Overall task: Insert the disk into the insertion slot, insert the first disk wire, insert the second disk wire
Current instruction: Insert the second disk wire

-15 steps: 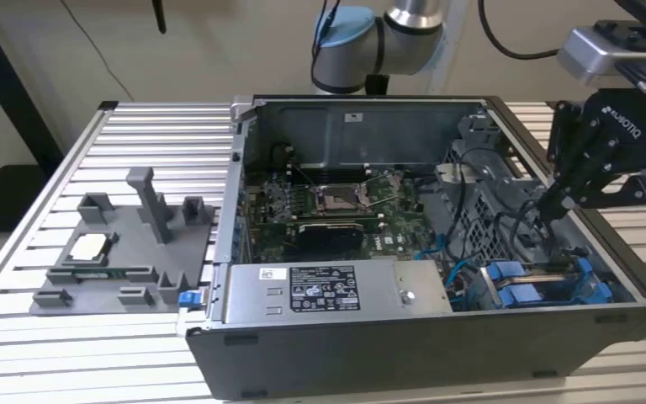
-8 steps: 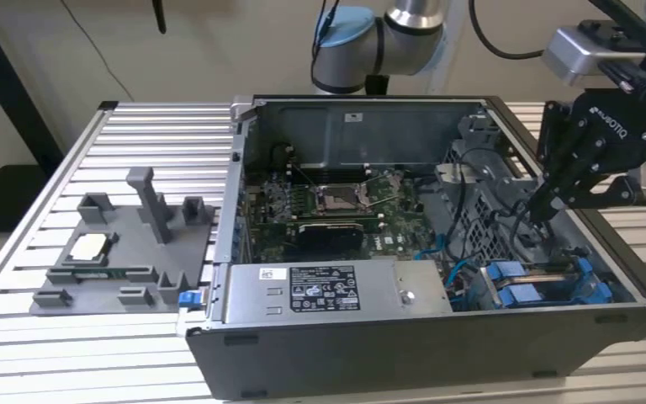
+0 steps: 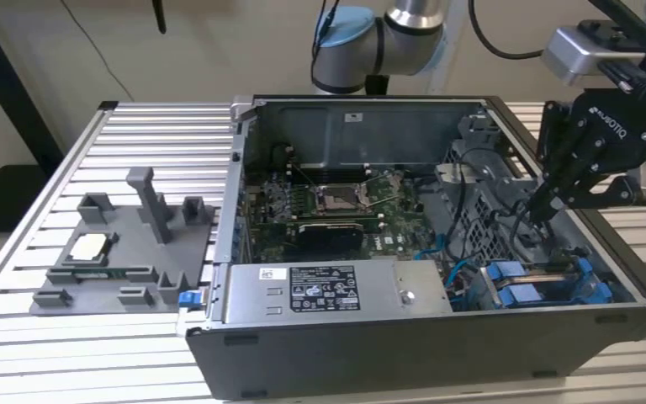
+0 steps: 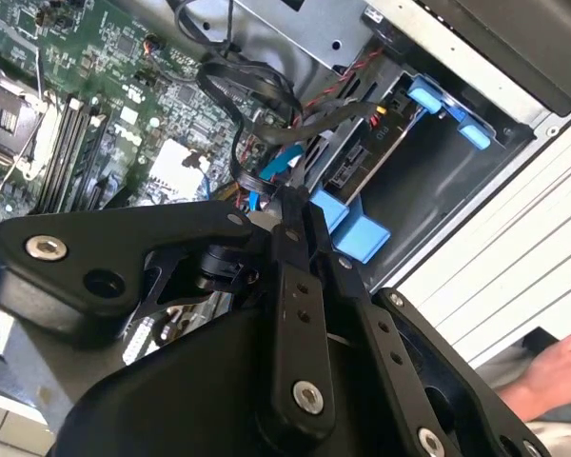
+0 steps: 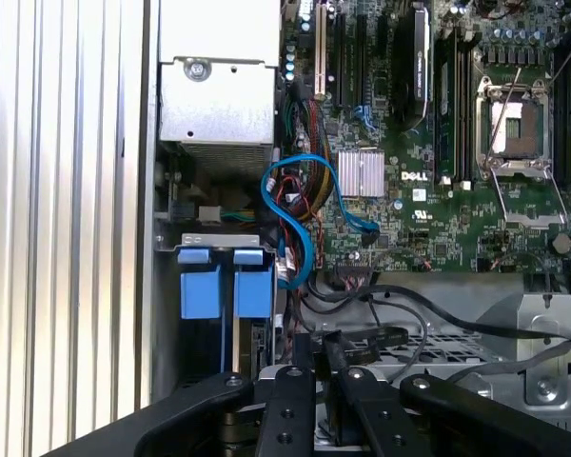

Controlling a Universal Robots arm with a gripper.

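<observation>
Ribbed aluminium slats are forming the tabletop (image 3: 132, 122), which is carrying an open dark grey computer case (image 3: 413, 353) and, at the exterior view's left, a grey plastic fixture tray with upright posts (image 3: 121, 252). Inside the case, a green motherboard with a bare processor socket (image 3: 335, 202) is lying flat, with a silver labelled power-supply box (image 3: 335, 290) sitting along the near wall. At the case's near corner on the exterior view's right, the narrow grey drive cage that is the insertion slot (image 3: 592, 261) is holding the disk, of which the bright blue plastic carrier frame (image 3: 525, 290) is showing; the first wrist view is showing the carrier's two blue tabs (image 5: 219, 286) side by side at the cage mouth. A light blue data cable (image 5: 300, 205) is looping beside black and red wires (image 5: 309, 195) next to the cage.

The black claw (image 3: 538, 206) is reaching down into the case just beyond the drive cage, among the cables. In both wrist views its fingers (image 4: 300, 228) are standing nearly together, pinching something dark and thin (image 5: 338, 357); what it is remains hard to make out. The disk's metal body is partly visible within the cage. A person's hand (image 4: 552, 371) is cut off at the edge of the second wrist view.
</observation>
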